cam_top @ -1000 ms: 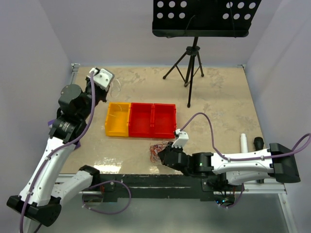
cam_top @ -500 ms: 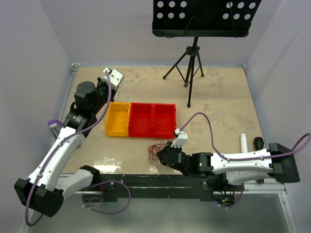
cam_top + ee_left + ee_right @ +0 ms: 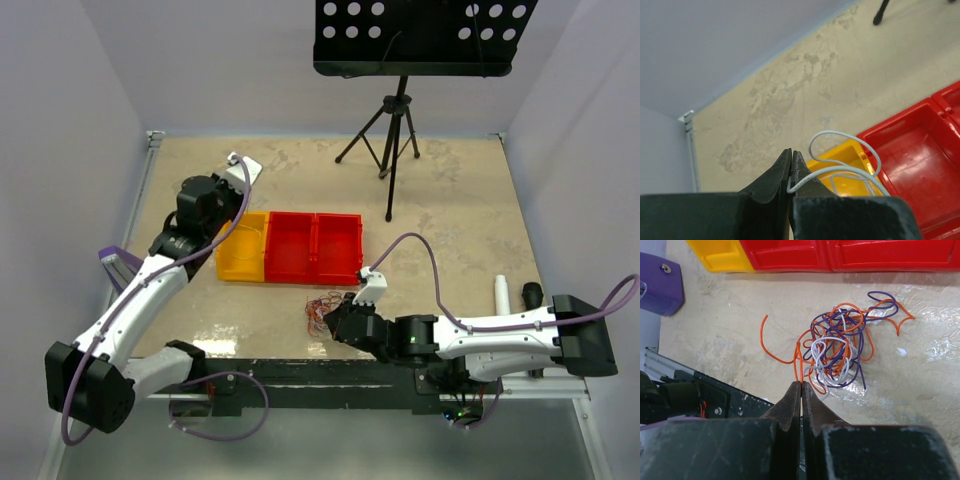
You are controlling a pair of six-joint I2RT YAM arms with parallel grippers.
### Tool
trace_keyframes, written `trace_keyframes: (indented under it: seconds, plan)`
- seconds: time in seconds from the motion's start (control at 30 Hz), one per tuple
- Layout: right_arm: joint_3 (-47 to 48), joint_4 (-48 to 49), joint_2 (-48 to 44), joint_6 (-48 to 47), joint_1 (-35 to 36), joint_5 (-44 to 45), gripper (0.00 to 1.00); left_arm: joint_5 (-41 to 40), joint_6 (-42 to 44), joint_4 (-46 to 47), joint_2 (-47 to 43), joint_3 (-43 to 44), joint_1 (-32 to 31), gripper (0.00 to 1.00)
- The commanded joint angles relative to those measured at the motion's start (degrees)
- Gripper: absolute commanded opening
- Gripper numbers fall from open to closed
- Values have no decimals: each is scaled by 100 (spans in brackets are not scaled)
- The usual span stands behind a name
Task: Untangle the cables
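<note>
The cables lie in a tangle of orange, purple and white loops on the table in front of the red bins, seen from above as a small knot. My right gripper is at the near left edge of the tangle, shut on an orange cable that runs into its tips; from above it lies just right of the knot. My left gripper is raised over the yellow bin, shut on a separate white cable that loops out to the right. From above this gripper hovers by the bin's far left corner.
A yellow bin and two red bins stand in a row mid-table. A black music stand on a tripod is at the back. A white tube and a black item lie at the right. A purple block sits near left.
My left arm has swung from the back left corner toward the yellow bin, carrying the white cable. The right gripper has stayed at the tangle, still shut on the orange cable.
</note>
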Motion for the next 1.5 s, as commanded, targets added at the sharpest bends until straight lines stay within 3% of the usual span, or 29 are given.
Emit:
trace_keyframes:
  seconds: [0.0,0.27,0.63,0.7,0.83,0.97,1.07,1.23,1.27,1.33,1.47]
  plan:
    - [74,71,-22,49,-23,22,0,171,-570,-429,594,127,24,0]
    - [-40,80,-162,164,-23,4,0,-146,-1308,-359,1527,-110,322,0]
    - [-23,150,-22,173,-32,-22,0,-287,-1467,-632,2134,-172,331,0]
    - [12,150,-13,155,-32,-22,0,-234,-1502,-807,2362,-6,331,11]
    - [65,115,-22,155,-23,4,0,-103,-1660,-1203,2478,434,366,21]
    - [92,89,-39,146,-32,13,0,380,-1669,-1536,2031,628,375,45]
    - [101,80,-31,120,-32,22,0,740,-1573,-1861,1670,795,375,69]
    - [153,132,-39,50,-32,48,0,1390,-1371,-2380,1072,1059,375,75]
    - [171,141,-31,23,-32,31,0,1714,-1275,-2451,975,1042,367,85]
    - [188,203,13,-29,-32,22,0,2644,-994,-2486,721,867,305,89]
    - [294,221,145,-56,-32,-13,0,3386,-703,-2390,509,401,-344,79]
